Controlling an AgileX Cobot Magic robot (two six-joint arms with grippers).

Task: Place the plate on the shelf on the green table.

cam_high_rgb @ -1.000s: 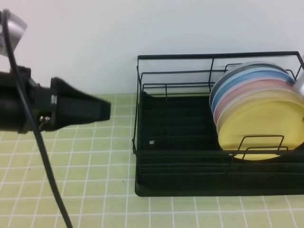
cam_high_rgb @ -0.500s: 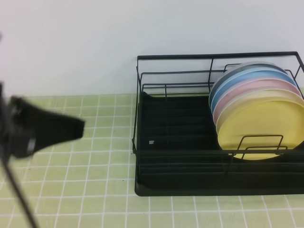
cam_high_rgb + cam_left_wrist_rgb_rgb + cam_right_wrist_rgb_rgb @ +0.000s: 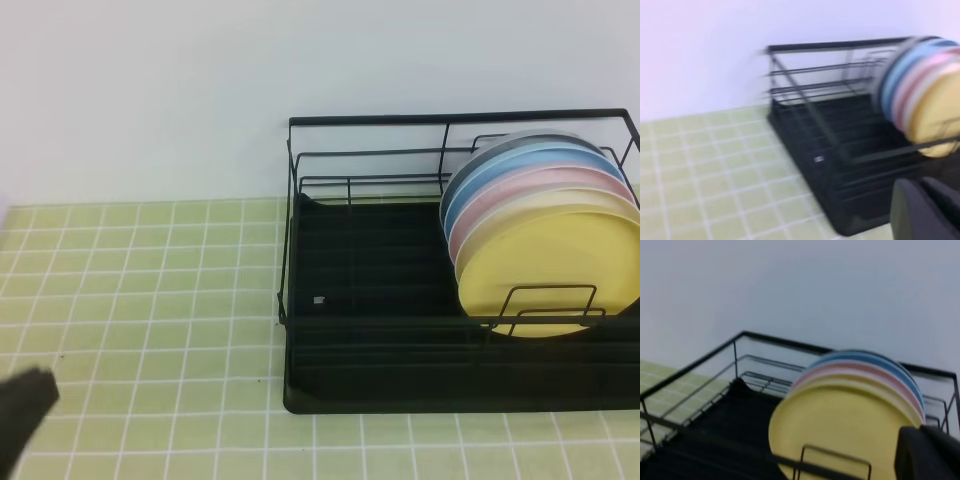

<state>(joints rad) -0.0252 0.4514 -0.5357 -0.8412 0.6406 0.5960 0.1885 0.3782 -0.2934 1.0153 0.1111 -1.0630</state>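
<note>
Evidently the plate (image 3: 550, 270) is standing upright in the shelf (image 3: 380, 300), frontmost of a stack, propped by wire dividers. I'm seeing my left gripper (image 3: 20, 410) well away leftward; both grippers' jaws (mostly out of frame) I cannot judge.

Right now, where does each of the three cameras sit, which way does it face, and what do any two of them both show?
Exterior high: in front and above, facing the wall across the green table and shelf; a dark blurred piece of the left arm shows bottom left.
Left wrist: left of the shelf, looking right along it; a dark part of the left hand shows bottom right, jaws unreadable.
Right wrist: low, close to the yellow plate; a dark part of the right hand shows bottom right.
All share the shelf and the upright plates.
</note>
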